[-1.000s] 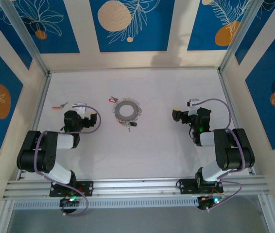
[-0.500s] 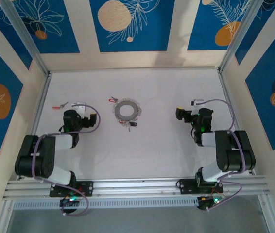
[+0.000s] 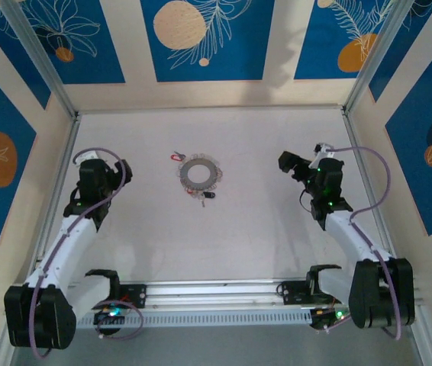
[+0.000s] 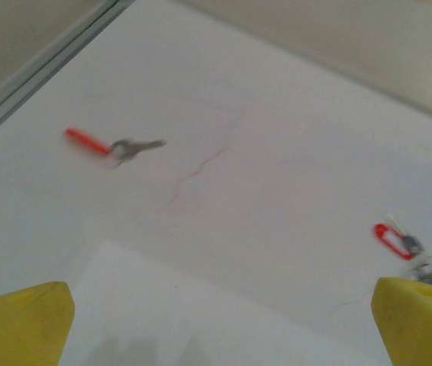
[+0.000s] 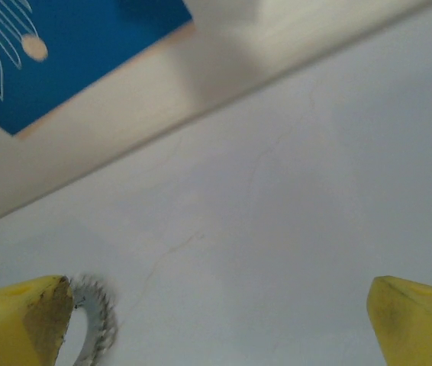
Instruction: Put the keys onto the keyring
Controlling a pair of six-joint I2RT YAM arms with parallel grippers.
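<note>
Bench [image 3: 262, 229]: white surface, carrying all the items; a metal rail [image 4: 40, 69] is running along its left edge
Wall panels [image 3: 201, 38]: cream with blue leaf-patterned insets, closing in the bench on the far side and both flanks
Keyring [image 3: 201, 173]: grey toothed ring, lying flat on the bench at about mid-width toward the far side, between the two arms and apart from both; in the right wrist view its serrated rim is peeking in at the bottom left, beside that finger
Far key [image 3: 175, 157]: red-headed, lying just beside the keyring on its far-left side; whether it is touching the ring cannot be told
Near key [image 3: 204, 196]: tiny piece with a dark reddish end, lying just beside the keyring on its near side; too small to describe further
Left key [image 4: 113, 146]: red head pointing toward the rail, silvery blade pointing away from it, lying alone near the left edge of the bench, well apart from the keyring
Hairline mark [image 4: 201, 164]: thin reddish line on the bench, running just beside the left key
Left end effector [image 4: 220, 328]: released, yellow fingers [image 4: 21, 324] standing wide apart with nothing between them but bare bench; the left key is lying ahead of it
Right end effector [image 5: 220, 324]: released, yellow fingers [image 5: 418, 320] standing wide apart, gripping nothing, hanging over bare bench to the right of the keyring
</note>
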